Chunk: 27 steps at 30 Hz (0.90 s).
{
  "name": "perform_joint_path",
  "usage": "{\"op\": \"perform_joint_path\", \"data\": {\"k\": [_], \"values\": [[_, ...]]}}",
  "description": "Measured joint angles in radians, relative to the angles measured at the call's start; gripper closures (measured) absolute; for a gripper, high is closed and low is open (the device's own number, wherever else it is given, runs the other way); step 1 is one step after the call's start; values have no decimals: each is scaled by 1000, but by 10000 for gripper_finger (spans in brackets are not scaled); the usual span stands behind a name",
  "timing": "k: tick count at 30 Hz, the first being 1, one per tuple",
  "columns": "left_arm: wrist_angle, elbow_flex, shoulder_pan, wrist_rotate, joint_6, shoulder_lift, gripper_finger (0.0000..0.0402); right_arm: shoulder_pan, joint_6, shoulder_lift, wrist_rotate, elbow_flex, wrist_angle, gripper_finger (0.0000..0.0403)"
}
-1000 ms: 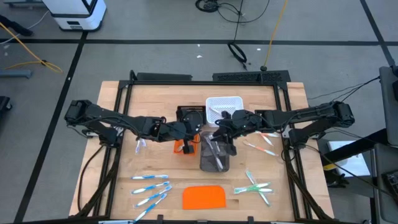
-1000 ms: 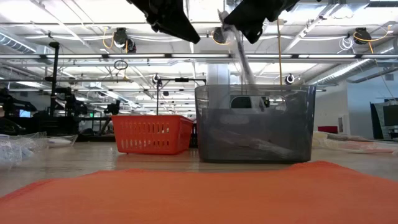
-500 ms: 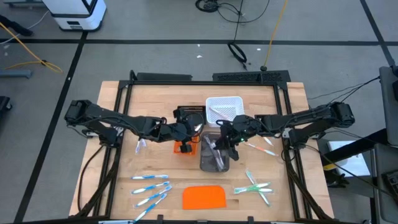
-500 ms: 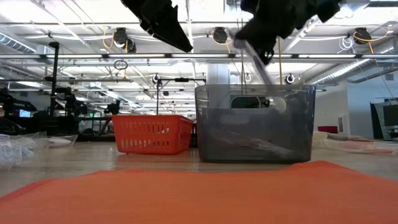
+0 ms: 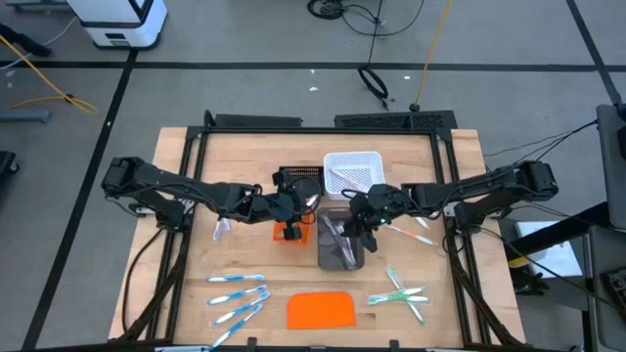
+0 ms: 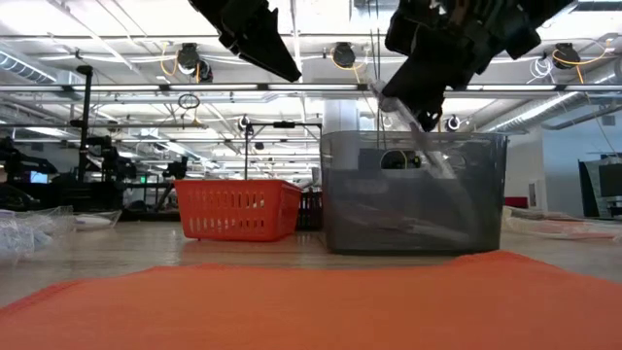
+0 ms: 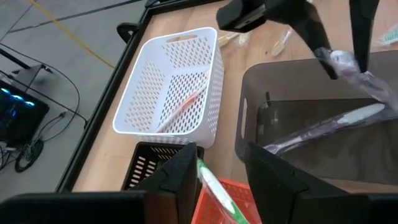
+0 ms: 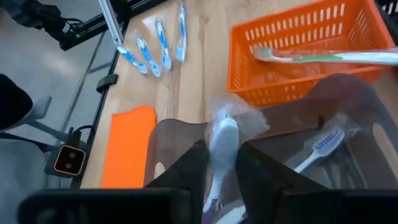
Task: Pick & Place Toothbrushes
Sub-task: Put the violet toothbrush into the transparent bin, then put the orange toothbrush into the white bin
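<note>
My right gripper (image 8: 221, 149) hangs over the grey bin (image 5: 340, 246), shut on a pale grey toothbrush in a clear wrapper (image 6: 432, 146). More pale toothbrushes (image 7: 323, 127) lie in that bin. My left gripper (image 7: 217, 152) stands open above the orange basket (image 5: 288, 231). A green toothbrush (image 8: 329, 57) lies across that basket, one end (image 7: 208, 177) below the gap between the left fingers. Blue toothbrushes (image 5: 238, 293), green ones (image 5: 401, 293) and pink ones (image 5: 411, 230) lie flat on the table. My right gripper pinches the wrapped toothbrush near its upper end (image 8: 224, 134) between its two fingers. The fingers slant down from the table's right side. The toothbrush hangs tilted below them, and its lower end (image 6: 457, 180) reaches down inside the grey bin.
A white basket (image 5: 352, 171) holding a pink toothbrush and a black basket (image 5: 299, 178) stand behind the bin and the orange basket. A flat orange slab (image 5: 321, 310) lies near the front edge. The two grippers hang close together over the table's middle.
My right gripper has sunk toward the grey bin and rolled, carrying the wrapped toothbrush, whose lower end has gone from above the rim down into the bin. The bin has slid a little toward the table's right edge.
</note>
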Motion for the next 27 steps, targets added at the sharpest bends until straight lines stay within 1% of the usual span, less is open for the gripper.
{"op": "perform_joint_path", "data": {"k": [3, 6, 12, 18, 22, 27], "values": [[0, 0, 0, 0, 0, 0, 265, -4, 6, 0, 2, -25, 45, 296], [0, 0, 0, 0, 0, 0, 265, -4, 15, 0, 0, -43, 91, 286], [0, 0, 0, 0, -3, 0, 265, -4, 20, 0, 0, -55, 91, 285], [0, 0, 0, 1, -6, 0, 266, -18, -31, -1, -1, -55, 88, 287], [0, 0, 0, 1, -8, 0, 266, -32, -68, -32, -2, -55, 38, 287], [0, 0, 0, 1, -12, 0, 265, -42, -98, -131, 1, -55, -121, 287]]}}
